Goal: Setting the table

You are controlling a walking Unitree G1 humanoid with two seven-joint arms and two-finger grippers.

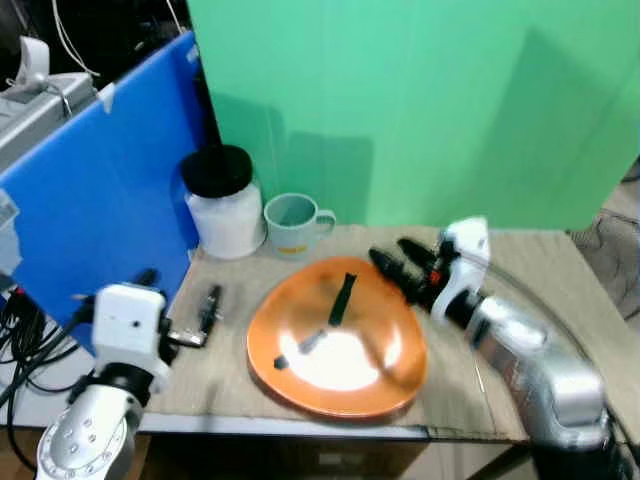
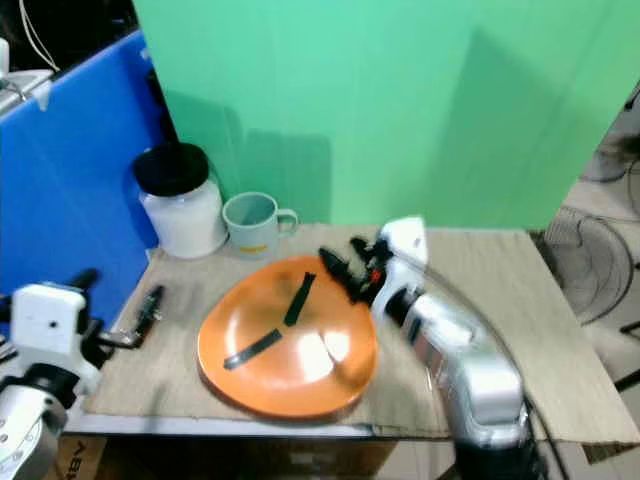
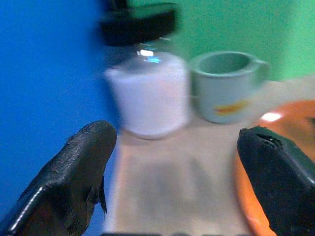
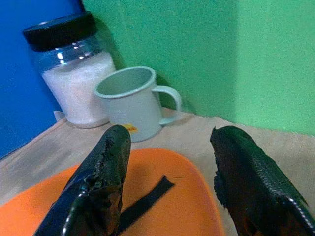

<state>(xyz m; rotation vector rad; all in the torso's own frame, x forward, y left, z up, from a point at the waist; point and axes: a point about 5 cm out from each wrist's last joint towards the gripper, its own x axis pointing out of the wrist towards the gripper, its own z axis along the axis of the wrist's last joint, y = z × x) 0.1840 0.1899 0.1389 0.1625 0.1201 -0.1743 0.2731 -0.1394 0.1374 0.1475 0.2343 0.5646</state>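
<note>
Plate [image 1: 340, 345], orange, sits at the middle of the worktop [image 1: 560, 290], its near rim close to the worktop's front edge. Two black strips lie on the plate: a longer one [image 1: 342, 298] toward its far side, a shorter one [image 2: 252, 348] nearer the front; what they are, cannot tell. Beyond the plate, pale green mug [image 1: 295, 224] stands against the green backdrop [image 1: 420, 100], handle on the side away from the jar. Jar [image 1: 224, 203] with black lid and white contents stands just beside the mug, between it and the blue board [image 1: 90, 210]. Black finger of the left tool hovers over the worktop between plate and blue board, apart from both. A fan [image 2: 590, 265] stands on the floor past the worktop's end, well away from the plate.

Right arm reaches in low across the worktop; right tool [image 1: 402, 264] hovers at the plate's far rim, fingers [image 4: 106, 182] spread, grasping nothing, pointing toward mug and jar. Left tool [image 3: 177, 182] sits at the plate's blue-board side, released, fingers wide apart, aimed at the jar and mug; left wrist view is blurred.
</note>
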